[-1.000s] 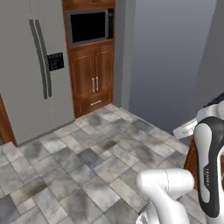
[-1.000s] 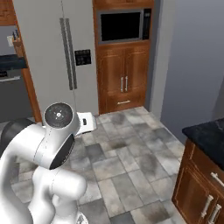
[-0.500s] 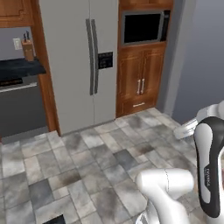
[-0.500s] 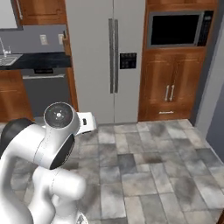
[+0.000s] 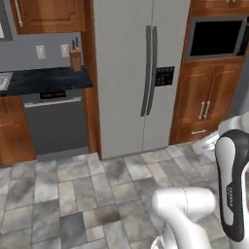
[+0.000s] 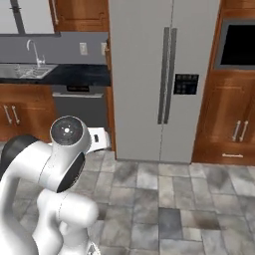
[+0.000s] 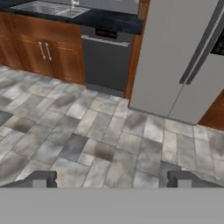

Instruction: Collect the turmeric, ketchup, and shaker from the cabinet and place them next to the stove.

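My gripper (image 7: pixel 110 180) is open. Its two dark fingertips (image 7: pixel 39 179) stand far apart low over the grey tiled floor (image 7: pixel 100 131), with nothing between them. A reddish-brown wall cabinet (image 5: pixel 51 14) with a grey bar handle hangs at the upper left, door shut. The same cabinet (image 6: pixel 79 15) sits above the counter in the right base view. The turmeric, ketchup, shaker and stove are out of view.
A grey two-door fridge (image 5: pixel 141 73) stands straight ahead. Left of it are a dishwasher (image 5: pixel 56 121), a dark counter (image 5: pixel 44 80) with a knife block (image 5: pixel 75 58), and a sink (image 6: pixel 22 72). A built-in microwave (image 5: pixel 216 36) over wooden cupboards stands to the right.
The whole picture has slid rightward as the base turned left: the fridge went from the left edge to the middle, and the dishwasher, counter and sink came into view. The gripper stayed open.
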